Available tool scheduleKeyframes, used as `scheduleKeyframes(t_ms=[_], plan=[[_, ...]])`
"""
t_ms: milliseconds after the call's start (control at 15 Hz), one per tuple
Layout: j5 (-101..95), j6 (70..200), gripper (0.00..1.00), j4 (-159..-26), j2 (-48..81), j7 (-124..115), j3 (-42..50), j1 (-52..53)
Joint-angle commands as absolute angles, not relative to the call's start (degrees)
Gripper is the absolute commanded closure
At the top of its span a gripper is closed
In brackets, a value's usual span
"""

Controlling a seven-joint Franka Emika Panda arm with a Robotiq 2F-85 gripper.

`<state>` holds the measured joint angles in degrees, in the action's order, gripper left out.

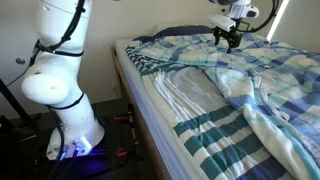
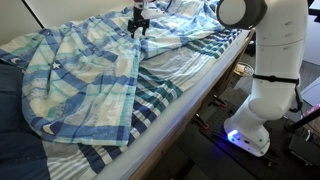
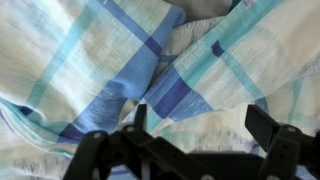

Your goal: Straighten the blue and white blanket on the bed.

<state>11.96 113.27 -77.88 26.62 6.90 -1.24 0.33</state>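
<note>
The bed (image 1: 205, 128) lies uncovered along its near edge. Across it sits the blanket (image 1: 270, 70), seemingly thin, soft and light, best pinched at a raised fold; plaid in blues and white, bunched, folded back. Beyond, the gripper (image 1: 228, 38) hovers over it, jaws wide, empty.

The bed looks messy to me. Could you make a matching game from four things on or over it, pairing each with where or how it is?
Things:
1. blue-and-white plaid cloth blanket
2. teal-and-white striped sheet
3. dark pillow
4. black pincer

States:
a. open, above the plaid cloth
b. at one end of the wide low bed
c. rumpled in folds
d. laid bare near the bed's edge

Pairs: 1-c, 2-d, 3-b, 4-a.
</note>
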Motion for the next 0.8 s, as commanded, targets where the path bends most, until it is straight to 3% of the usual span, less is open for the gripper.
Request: scheduleKeyframes(t_ms=[0,467,533,600,733], plan=[[13.96,107.81,0.0,-65.77,36.55,-0.52,-1.99,-0.75],[14.95,101.61,0.0,-54.07,48.21,-15.36,-1.39,-0.97],[14.94,101.43,0.05,-53.04,49.1,-16.29,-1.46,-1.05],[14.81,101.44,0.26,-52.09,49.77,-17.21,-1.44,-1.05],[14.45,101.86,0.31,-50.4,50.78,-18.74,-1.29,-1.0]])
